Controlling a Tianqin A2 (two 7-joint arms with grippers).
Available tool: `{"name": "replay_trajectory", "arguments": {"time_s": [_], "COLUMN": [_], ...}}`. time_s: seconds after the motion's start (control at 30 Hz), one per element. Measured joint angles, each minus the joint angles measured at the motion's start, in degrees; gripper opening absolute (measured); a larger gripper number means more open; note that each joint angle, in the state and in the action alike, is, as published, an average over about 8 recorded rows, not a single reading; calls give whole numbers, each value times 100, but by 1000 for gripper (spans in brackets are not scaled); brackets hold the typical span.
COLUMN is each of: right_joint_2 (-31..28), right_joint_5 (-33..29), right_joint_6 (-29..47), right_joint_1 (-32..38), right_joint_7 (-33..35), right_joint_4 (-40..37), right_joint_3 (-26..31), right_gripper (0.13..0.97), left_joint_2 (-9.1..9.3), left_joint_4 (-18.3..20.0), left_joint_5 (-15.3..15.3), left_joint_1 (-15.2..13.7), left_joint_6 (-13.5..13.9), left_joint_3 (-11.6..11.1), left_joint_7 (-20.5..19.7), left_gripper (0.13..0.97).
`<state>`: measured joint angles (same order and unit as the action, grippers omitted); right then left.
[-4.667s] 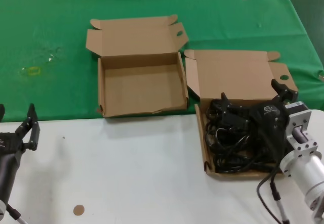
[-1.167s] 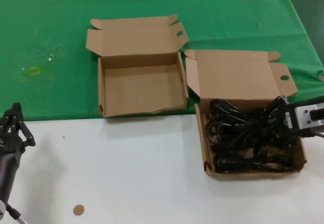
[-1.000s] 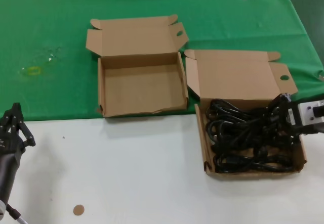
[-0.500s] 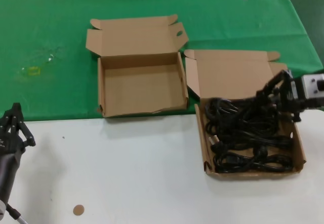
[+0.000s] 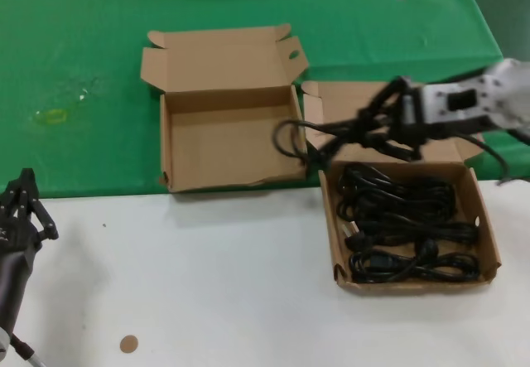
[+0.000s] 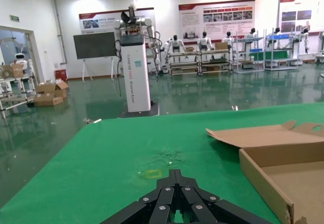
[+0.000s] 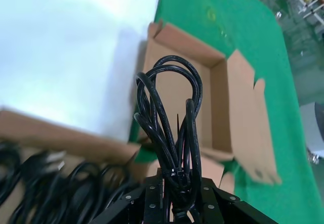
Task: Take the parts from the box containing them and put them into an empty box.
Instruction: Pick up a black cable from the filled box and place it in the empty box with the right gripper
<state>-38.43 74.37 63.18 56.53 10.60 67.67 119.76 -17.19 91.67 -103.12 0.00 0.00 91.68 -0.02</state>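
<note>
Right gripper (image 5: 389, 118) clamps a coiled cord (image 5: 319, 139) in the air between the full box (image 5: 490, 243) and the empty box (image 5: 166, 147). The dangling loop could snag a box wall. Left gripper (image 5: 21, 205) waits closed, low over the table.

A white table (image 5: 207, 292) with a green cloth (image 5: 83, 44) held two open cardboard boxes (image 5: 228, 135) and a brown disc (image 5: 127, 344).
</note>
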Motion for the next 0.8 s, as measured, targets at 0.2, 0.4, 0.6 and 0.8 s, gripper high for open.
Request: {"name": "replay_trajectory", "arguments": {"time_s": [0.2, 0.4, 0.6, 0.8], "right_joint_2": [580, 1190, 1821, 2367], "right_joint_5": [-227, -452, -636, -719], "right_joint_6": [-230, -469, -701, -892], "right_joint_1": [252, 540, 890, 1197], "right_joint_7": [-62, -120, -138, -49], "right_joint_4": [-318, -771, -1373, -2024], "right_joint_3": [211, 420, 601, 730], "right_gripper": [242, 242, 242, 242], "left_joint_2": [0, 0, 0, 0], "left_joint_4": [0, 0, 0, 0], "left_joint_5": [0, 0, 0, 0], "left_joint_1": [0, 0, 0, 0], "left_joint_6": [0, 0, 0, 0], "left_joint_3": [0, 0, 0, 0], "left_joint_7": [0, 0, 0, 0], "left_gripper": [144, 144, 144, 144]}}
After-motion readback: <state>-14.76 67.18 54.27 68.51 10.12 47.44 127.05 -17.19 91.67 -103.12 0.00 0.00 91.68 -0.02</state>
